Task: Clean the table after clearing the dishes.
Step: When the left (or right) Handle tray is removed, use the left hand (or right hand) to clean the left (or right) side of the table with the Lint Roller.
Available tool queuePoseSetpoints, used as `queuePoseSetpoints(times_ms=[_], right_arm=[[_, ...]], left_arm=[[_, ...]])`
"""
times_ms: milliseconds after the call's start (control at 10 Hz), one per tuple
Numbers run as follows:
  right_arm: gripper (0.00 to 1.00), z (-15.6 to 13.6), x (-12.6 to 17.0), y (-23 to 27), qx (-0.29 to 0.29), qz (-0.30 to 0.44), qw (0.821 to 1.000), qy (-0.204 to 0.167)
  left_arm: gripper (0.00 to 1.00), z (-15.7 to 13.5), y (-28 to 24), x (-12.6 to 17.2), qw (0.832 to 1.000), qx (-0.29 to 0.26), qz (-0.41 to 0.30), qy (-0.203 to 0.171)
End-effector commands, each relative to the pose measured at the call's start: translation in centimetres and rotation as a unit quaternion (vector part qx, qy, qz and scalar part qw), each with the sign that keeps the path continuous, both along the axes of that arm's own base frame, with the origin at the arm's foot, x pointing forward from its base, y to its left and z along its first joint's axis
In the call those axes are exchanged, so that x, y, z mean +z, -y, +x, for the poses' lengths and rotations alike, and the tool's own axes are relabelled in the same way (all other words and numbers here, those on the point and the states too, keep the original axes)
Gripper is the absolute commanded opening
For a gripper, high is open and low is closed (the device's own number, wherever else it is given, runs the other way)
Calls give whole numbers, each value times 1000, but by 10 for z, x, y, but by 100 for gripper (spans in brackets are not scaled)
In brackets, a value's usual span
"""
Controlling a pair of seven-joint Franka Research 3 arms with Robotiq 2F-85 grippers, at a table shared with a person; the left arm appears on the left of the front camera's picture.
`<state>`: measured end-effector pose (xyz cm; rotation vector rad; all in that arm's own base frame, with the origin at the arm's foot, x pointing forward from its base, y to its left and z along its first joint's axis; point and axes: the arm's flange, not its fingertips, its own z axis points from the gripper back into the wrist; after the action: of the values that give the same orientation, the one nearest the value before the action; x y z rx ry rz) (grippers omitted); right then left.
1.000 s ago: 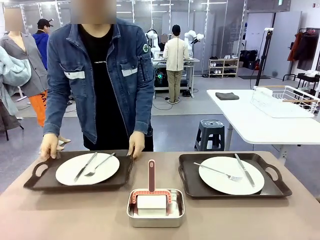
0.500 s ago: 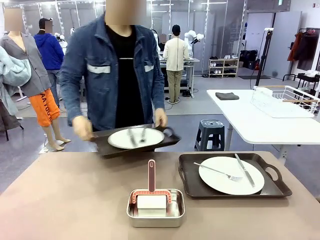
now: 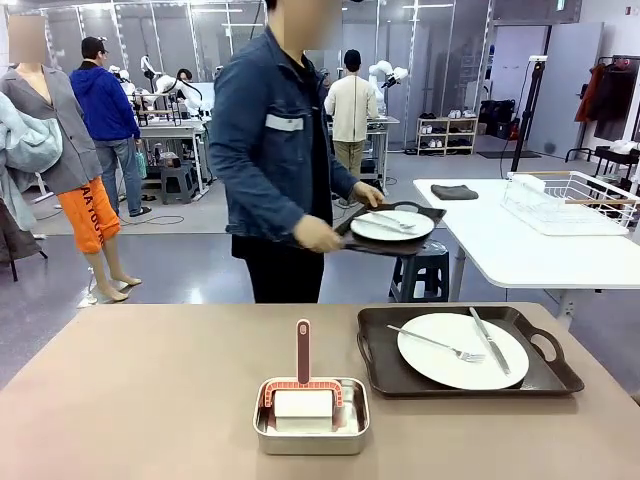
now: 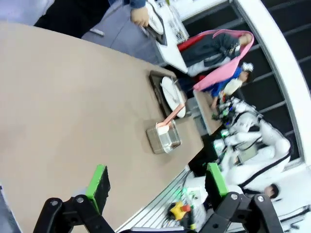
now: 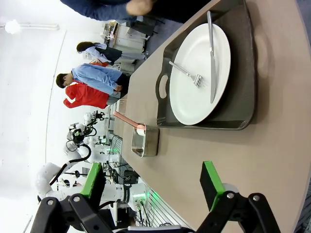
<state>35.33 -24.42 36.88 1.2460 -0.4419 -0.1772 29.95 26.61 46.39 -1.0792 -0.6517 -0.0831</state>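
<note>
One of the dishes, a white plate point(image 3: 450, 372) with a fork point(image 3: 437, 343) and a knife point(image 3: 490, 340), lies on a dark tray point(image 3: 380, 375) at the right of the beige table point(image 3: 150, 400). The person at the far side holds a second tray point(image 3: 375, 246) with a plate point(image 3: 392, 225) in the air, turned towards the white side table. My left gripper point(image 4: 156, 174) hangs open high over the table point(image 4: 63, 107), far from the plate point(image 4: 170, 93). My right gripper point(image 5: 151, 180) is open above the table point(image 5: 272, 160), a short way from the tray point(image 5: 238, 82) and its plate point(image 5: 194, 92).
A small steel pan point(image 3: 310, 428) holding a white block and a red-handled tool point(image 3: 303, 350) sits at the table's near middle, also in the wrist views as pan point(image 4: 164, 140) and pan point(image 5: 146, 141). A white table point(image 3: 500, 250) with a wire rack point(image 3: 570, 200) and a stool point(image 3: 420, 268) stand behind right.
The person lifted the left tray with its plate off the table, turned and carried it right towards the white table. Both grippers stayed open.
</note>
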Motion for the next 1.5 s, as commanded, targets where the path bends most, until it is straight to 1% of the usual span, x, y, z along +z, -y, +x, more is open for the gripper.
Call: queuePoseSetpoints(times_ms=[0, 100, 200, 300, 400, 500, 600, 700, 800, 900, 1000, 1100, 1400], right_arm=[[100, -2, 3, 1, -1, 6, 1000, 0], [100, -2, 3, 1, -1, 6, 1000, 0], [100, -2, 3, 1, -1, 6, 1000, 0], [100, -2, 3, 1, -1, 6, 1000, 0], [100, -2, 3, 1, -1, 6, 1000, 0], [100, -2, 3, 1, -1, 6, 1000, 0], [100, -2, 3, 1, -1, 6, 1000, 0], [100, -2, 3, 1, -1, 6, 1000, 0], [100, -2, 3, 1, -1, 6, 1000, 0], [100, -2, 3, 1, -1, 6, 1000, 0], [100, -2, 3, 1, -1, 6, 1000, 0], [100, -2, 3, 1, -1, 6, 1000, 0], [100, -2, 3, 1, -1, 6, 1000, 0]], left_arm=[[100, 15, 45, 53, 990, -21, 136, 40], [100, 38, 77, 82, 978, -46, 194, 63], [100, 62, 111, 102, 964, -80, 241, 75], [100, 77, 144, 116, 947, -121, 284, 91], [100, 93, 188, 125, 925, -155, 329, 107], [100, 106, 234, 124, 900, -198, 372, 110], [100, 118, 272, 117, 883, -226, 399, 103], [100, 126, 305, 103, 873, -251, 407, 97], [100, 131, 331, 91, 858, -268, 429, 94], [100, 134, 342, 86, 859, -274, 421, 94], [100, 130, 337, 87, 859, -290, 410, 95], [100, 130, 350, 85, 859, -284, 414, 99], [100, 130, 350, 85, 859, -284, 414, 99]])
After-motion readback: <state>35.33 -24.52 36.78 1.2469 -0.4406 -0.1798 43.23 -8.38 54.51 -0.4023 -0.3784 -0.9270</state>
